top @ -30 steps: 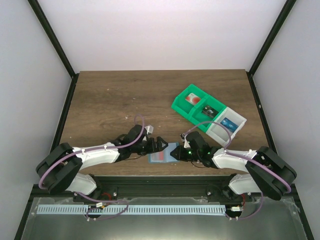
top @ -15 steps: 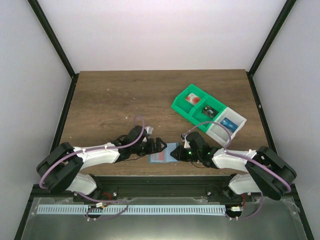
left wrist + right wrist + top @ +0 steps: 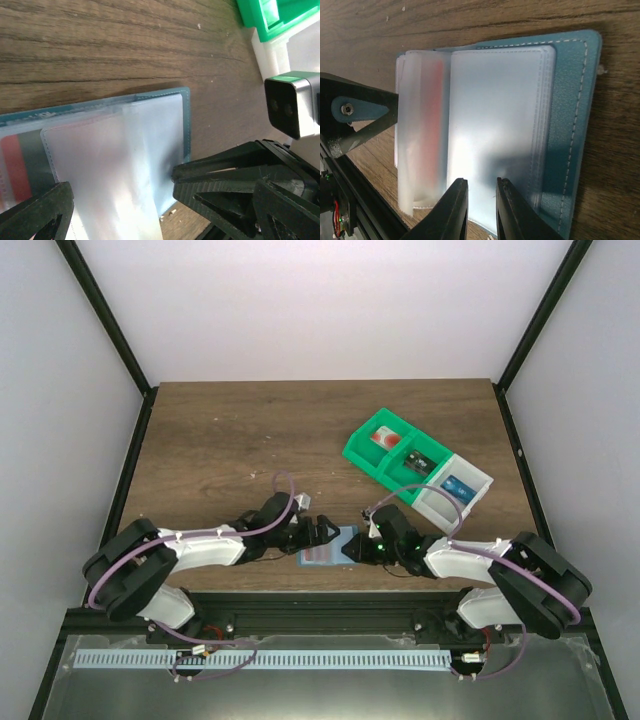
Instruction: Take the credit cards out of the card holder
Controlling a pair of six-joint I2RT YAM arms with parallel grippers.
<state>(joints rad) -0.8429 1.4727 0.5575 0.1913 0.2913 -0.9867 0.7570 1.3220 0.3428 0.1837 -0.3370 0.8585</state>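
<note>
- The desk [image 3: 220, 440] carries everything. The work sits at its near edge, where both of my arms can reach it together.
- The green-and-white bins [image 3: 418, 466] stand well beyond the right hand. I judge they are there to take the cards once they are out.
- The card holder [image 3: 572, 125] lies open and flat between the two hands, with its clear sleeve pages fanned up on the side facing the left hand.
- The left hand [image 3: 320, 531] is spread wide and grasps nothing. It is poised at the raised pages, ready, I think, to close on a card edge.
- The right hand [image 3: 481, 186] is nearly clenched, with only a slit between its fingers, and sits over the flat page beneath it. I read this as pinning the holder down, but I cannot tell whether it pinches or only presses.
- The credit cards [image 3: 434, 95] still in the holder show only as a red patch inside the sleeves, just off the left hand's fingertips. Three others already lie in the bins.
</note>
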